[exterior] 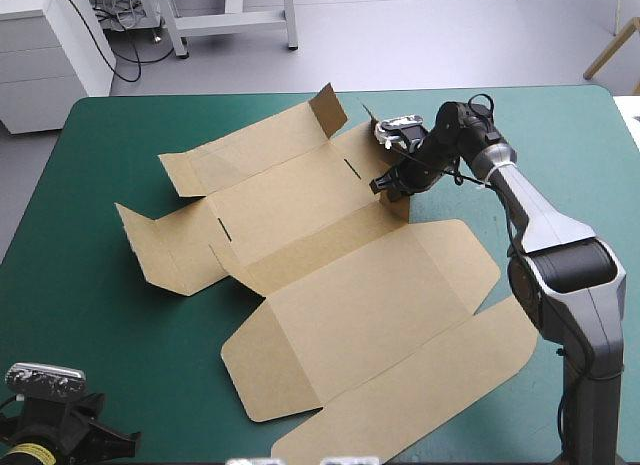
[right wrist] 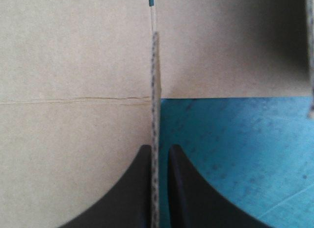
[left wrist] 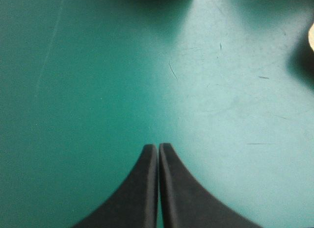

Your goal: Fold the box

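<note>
Right gripper (right wrist: pixel 158 149): closing on a flap (right wrist: pixel 155 66) of the box. The black fingers (right wrist: pixel 132 189) are all but closed, with the board's edge standing on end between them.
- Flap: seen edge-on from the right wrist, it runs straight ahead from the fingertips.
- To one side of the flap: flat brown board with a crease (right wrist: pixel 73 99) across it.
- To the other side: bare cover (right wrist: pixel 235 154), with more board ahead of it.
- In the high view the gripper (exterior: pixel 390 182) sits at the sheet's far right part, its arm reaching in from the table's right side.

Box (exterior: pixel 340 285): one cut sheet of brown board, unfolded, lying across the middle of the table and slanting from far left to near right.
- Large panels toward the near right lie flat.
- Narrow panels along the far and left sides are tipped up at their creases.
- A small tab (exterior: pixel 328 107) at the far edge stands raised.
- No wall is tucked.

Left gripper (left wrist: pixel 158 145): closed on nothing, its fingers meeting in one point over bare cover.
- In the high view it sits at the near left corner, well apart from the box.

Table: teal-green cover (exterior: pixel 100 315), bare around the sheet.
</note>
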Robot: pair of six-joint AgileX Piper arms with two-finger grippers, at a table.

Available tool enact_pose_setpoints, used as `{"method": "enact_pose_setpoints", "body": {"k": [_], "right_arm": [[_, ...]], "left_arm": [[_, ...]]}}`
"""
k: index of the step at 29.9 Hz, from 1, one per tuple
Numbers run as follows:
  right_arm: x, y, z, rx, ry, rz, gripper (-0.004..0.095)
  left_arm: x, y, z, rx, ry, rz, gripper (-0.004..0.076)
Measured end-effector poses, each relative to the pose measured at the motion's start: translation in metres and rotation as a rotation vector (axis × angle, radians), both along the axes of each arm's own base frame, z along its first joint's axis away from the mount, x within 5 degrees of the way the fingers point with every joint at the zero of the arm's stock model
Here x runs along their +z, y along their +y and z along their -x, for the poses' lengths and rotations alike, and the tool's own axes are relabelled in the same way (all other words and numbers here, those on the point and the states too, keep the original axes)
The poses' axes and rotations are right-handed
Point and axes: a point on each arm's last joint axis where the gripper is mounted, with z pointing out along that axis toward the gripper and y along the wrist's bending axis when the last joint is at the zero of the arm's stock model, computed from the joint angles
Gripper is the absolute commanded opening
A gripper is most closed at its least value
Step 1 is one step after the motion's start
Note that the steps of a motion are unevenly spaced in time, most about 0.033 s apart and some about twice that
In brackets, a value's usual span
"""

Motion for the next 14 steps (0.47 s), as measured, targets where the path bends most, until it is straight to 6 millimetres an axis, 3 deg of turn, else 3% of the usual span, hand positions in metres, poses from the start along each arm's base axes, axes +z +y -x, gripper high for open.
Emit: {"method": "enact_pose_setpoints", "body": {"k": [14], "right_arm": [[0.0000,0.0009,0.0003,0.097,-0.033,0.015,-0.0014]], "left_arm": [[0.0033,-0.0001,0.0006,-0.001,-0.011,0.003,-0.0010]]}}
